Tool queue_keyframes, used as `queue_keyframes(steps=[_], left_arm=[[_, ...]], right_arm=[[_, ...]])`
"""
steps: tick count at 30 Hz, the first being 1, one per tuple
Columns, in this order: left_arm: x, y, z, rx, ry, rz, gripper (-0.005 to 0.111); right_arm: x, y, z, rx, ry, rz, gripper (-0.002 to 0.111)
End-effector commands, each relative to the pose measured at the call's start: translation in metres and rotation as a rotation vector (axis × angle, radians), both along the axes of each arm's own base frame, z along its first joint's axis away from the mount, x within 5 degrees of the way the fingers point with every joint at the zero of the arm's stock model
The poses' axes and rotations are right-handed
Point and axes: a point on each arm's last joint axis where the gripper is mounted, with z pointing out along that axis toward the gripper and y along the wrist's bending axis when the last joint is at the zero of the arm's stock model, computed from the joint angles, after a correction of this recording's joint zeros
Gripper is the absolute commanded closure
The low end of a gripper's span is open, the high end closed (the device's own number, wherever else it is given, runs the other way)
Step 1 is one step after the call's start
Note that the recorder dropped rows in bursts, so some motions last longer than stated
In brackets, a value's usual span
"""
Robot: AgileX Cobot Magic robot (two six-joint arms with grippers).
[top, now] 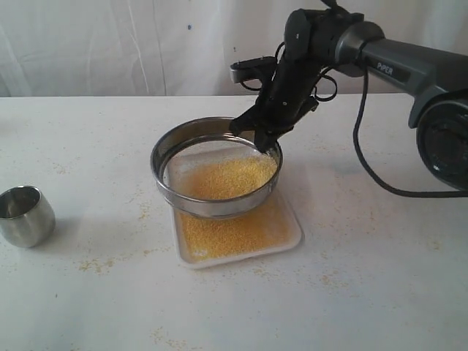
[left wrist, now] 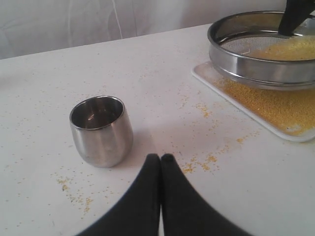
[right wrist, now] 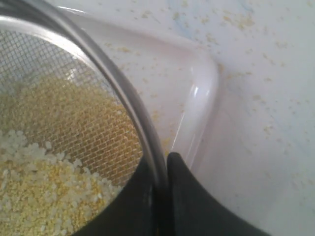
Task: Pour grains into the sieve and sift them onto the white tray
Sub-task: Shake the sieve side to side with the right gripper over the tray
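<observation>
The sieve (top: 212, 206) is clamped at its rim by our right jaws, one finger inside the wall and one outside, on the side of the ring away from the cup (top: 25, 214). Inside the sieve, the pale grains (top: 228, 178) lie on the mesh. Under it is the white tray (top: 294, 235), with yellow meal (top: 223, 235) already spread on the part that sticks out from beneath the ring. The sieve looks to sit just clear of the tray, but we cannot be sure of a gap.

We judge the steel ring stiff and not fragile, fairly light in itself but loaded with grain. Held at one spot on the rim, it will want to sag or swivel about that pinch. The smooth metal is likely slippery, so we would bite deep over the wall and keep any shaking small and level. The mesh is the delicate part and no place to hold.

Well apart from the sieve, beside the cup on the surface (top: 365, 292), our left jaws are together with nothing between them.
</observation>
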Motion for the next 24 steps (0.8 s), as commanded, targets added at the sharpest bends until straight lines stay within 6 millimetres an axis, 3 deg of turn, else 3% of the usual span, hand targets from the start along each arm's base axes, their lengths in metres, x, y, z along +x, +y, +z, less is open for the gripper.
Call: queue_keyframes(steps=[1, 3, 4, 5, 6, 7, 8, 9, 11, 13, 14, 15, 16, 17, 18, 19, 20, 23, 24], left_arm=[[0.0, 0.0, -0.001, -0.008, -0.002, 0.0, 0.107], [0.0, 0.0, -0.001, -0.008, -0.002, 0.0, 0.107], [0.0, 0.0, -0.001, -0.008, -0.002, 0.0, 0.107], [0.0, 0.0, -0.001, -0.008, -0.002, 0.0, 0.107], [0.0, 0.0, -0.001, -0.008, -0.002, 0.0, 0.107], [0.0, 0.0, -0.001, -0.008, -0.002, 0.0, 0.107], [0.0, 0.0, -0.001, -0.008, -0.002, 0.0, 0.107], [0.0, 0.0, -0.001, -0.008, -0.002, 0.0, 0.107], [0.0, 0.0, -0.001, -0.008, -0.002, 0.0, 0.107], [0.0, 0.0, -0.001, -0.008, -0.002, 0.0, 0.107], [0.0, 0.0, -0.001, -0.008, -0.002, 0.0, 0.107], [0.0, 0.0, -0.001, -0.008, -0.002, 0.0, 0.107], [0.0, 0.0, -0.001, -0.008, -0.002, 0.0, 0.107], [0.0, 0.0, -0.001, -0.008, -0.002, 0.0, 0.107], [0.0, 0.0, -0.001, -0.008, -0.002, 0.0, 0.107], [0.0, 0.0, -0.001, -0.008, -0.002, 0.0, 0.107], [0.0, 0.0, -0.001, -0.008, -0.002, 0.0, 0.107], [0.0, 0.0, -0.001, -0.008, -0.002, 0.0, 0.107], [0.0, 0.0, -0.001, -0.008, -0.002, 0.0, 0.107]], right_arm=[[0.006, -0.006, 0.014, 0.077, -0.016, -0.192, 0.108], [0.002, -0.003, 0.014, 0.036, -0.051, 0.08, 0.108], [0.009, -0.01, 0.013, 0.046, -0.047, -0.184, 0.108], [0.008, -0.01, 0.012, 0.066, -0.022, -0.209, 0.108], [0.0, -0.003, 0.013, 0.068, -0.018, 0.091, 0.108], [0.0, -0.003, 0.011, 0.049, -0.035, 0.154, 0.108], [0.011, -0.011, 0.012, 0.048, -0.075, -0.097, 0.108], [0.012, -0.011, 0.013, 0.091, -0.043, -0.238, 0.108], [0.002, -0.001, 0.013, 0.092, -0.054, 0.141, 0.108], [0.012, -0.011, 0.011, 0.139, -0.012, -0.283, 0.108], [0.008, -0.007, 0.011, 0.151, 0.022, -0.201, 0.108], [0.001, -0.002, 0.01, 0.104, -0.01, 0.07, 0.108], [0.004, -0.006, 0.009, 0.068, -0.029, 0.023, 0.108], [0.01, -0.012, 0.009, 0.068, -0.03, -0.198, 0.108], [0.008, -0.01, 0.01, 0.098, 0.01, -0.232, 0.108], [0.002, -0.006, 0.012, 0.076, -0.007, 0.004, 0.108], [0.002, -0.005, 0.011, 0.052, -0.035, 0.072, 0.108], [0.015, -0.018, 0.012, 0.067, -0.055, -0.321, 0.108], [0.01, -0.014, 0.012, 0.099, -0.006, -0.248, 0.108]])
